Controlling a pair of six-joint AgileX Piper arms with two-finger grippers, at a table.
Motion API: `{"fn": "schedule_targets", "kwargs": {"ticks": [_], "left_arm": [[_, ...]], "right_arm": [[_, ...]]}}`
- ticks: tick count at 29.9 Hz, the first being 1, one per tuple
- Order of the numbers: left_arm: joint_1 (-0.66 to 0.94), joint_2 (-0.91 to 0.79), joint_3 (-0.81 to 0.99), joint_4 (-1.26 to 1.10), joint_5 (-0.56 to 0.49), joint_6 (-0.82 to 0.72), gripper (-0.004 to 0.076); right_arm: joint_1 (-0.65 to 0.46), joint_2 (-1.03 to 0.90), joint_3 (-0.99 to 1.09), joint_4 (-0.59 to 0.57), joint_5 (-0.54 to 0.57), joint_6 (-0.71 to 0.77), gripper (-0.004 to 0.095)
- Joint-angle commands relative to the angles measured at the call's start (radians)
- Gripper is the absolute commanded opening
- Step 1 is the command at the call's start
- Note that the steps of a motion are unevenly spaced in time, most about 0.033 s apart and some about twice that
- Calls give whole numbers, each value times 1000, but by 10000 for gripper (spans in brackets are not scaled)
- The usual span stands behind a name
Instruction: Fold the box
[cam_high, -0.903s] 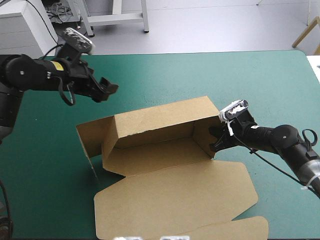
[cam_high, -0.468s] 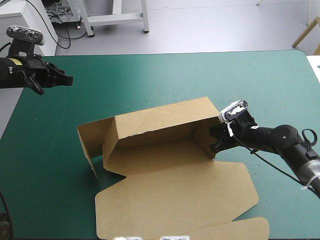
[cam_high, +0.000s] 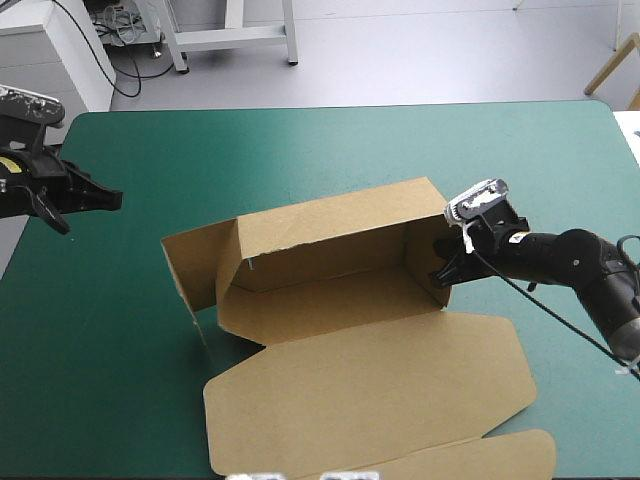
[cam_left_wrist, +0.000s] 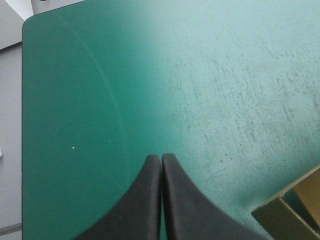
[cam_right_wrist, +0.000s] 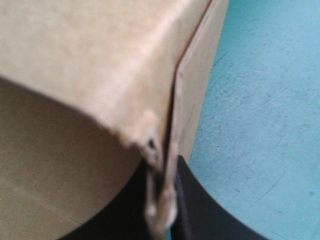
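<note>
Right tool (cam_high: 441, 271) pinches right wall of box (cam_high: 330, 300). Left tool (cam_high: 108, 198) closed, empty, at left edge of table (cam_high: 300, 140), well apart.

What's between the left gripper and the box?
Nothing visible. Only bare teal-green cover lies between the left gripper, shut near the table's left edge, and the box.

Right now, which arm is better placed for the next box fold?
Right: the right gripper is shut on the box at its end wall; the left gripper, shut, hangs far off at the table edge.
</note>
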Motion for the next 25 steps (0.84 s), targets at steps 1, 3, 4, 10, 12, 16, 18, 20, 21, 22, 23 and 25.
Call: {"fn": "schedule_targets", "kwargs": {"ticks": [1, 3, 4, 10, 12, 16, 18, 20, 21, 22, 23, 25], "left_arm": [[0, -28, -3, 5, -46, -11, -10], [0, -28, 4, 15, -48, -11, -10], [0, -28, 4, 18, -48, -11, -10], [0, -28, 4, 59, -48, -11, -10], [0, -28, 4, 70, -48, -11, -10], [0, -28, 4, 70, -46, -13, -10], [0, -28, 4, 70, -46, -13, -10], [0, -28, 4, 68, -46, -13, -10], [0, -28, 4, 59, -46, -13, -10], [0, -28, 4, 56, -46, -13, -10], [0, -28, 4, 56, -46, -13, -10], [0, -28, 4, 52, -46, -13, -10]], "right_arm": [[4, -34, -121, -123, 69, 127, -19], [4, -34, -164, -175, 94, 195, -19], [4, -34, -186, -205, 108, 239, -19], [4, -3, -296, -348, 321, 472, -19], [4, 27, -323, -363, 422, 492, -19], [4, 94, -343, -377, 505, 502, -19], [4, 129, -347, -382, 503, 512, -19], [4, 170, -356, -386, 493, 518, -19], [4, 193, -364, -386, 490, 518, -19], [4, 216, -376, -386, 488, 521, -19], [4, 240, -392, -386, 486, 524, -19], [4, 283, -430, -386, 486, 526, -19]]}}
